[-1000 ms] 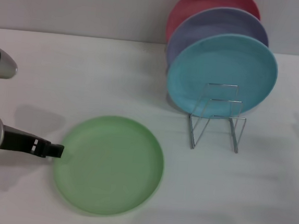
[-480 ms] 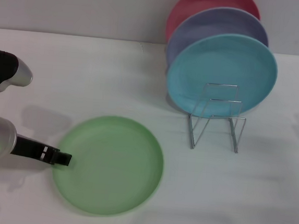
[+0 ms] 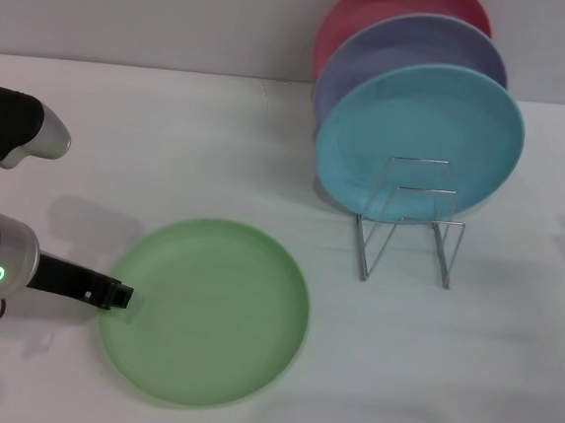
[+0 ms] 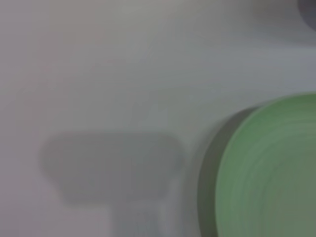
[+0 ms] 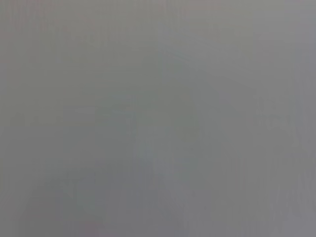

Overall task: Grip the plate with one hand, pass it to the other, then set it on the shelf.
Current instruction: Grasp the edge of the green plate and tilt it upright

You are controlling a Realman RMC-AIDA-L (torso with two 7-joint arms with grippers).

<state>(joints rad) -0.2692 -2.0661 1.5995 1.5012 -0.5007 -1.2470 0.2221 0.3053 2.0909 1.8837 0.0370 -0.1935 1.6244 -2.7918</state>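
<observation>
A plain white surface fills most of the head view and meets a pale grey wall along a straight line at the back. Soft, even light leaves faint grey shadows on it. The right wrist view shows only flat grey, possibly the same surface.

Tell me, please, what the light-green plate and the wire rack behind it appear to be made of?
The green plate looks like matte plastic: a uniform pastel colour, soft sheen, no glaze glints. The rack appears to be thin metal wire with a bright silver finish, perhaps chromed; its bent loops catch light. The left gripper sits at the plate's left rim.
</observation>
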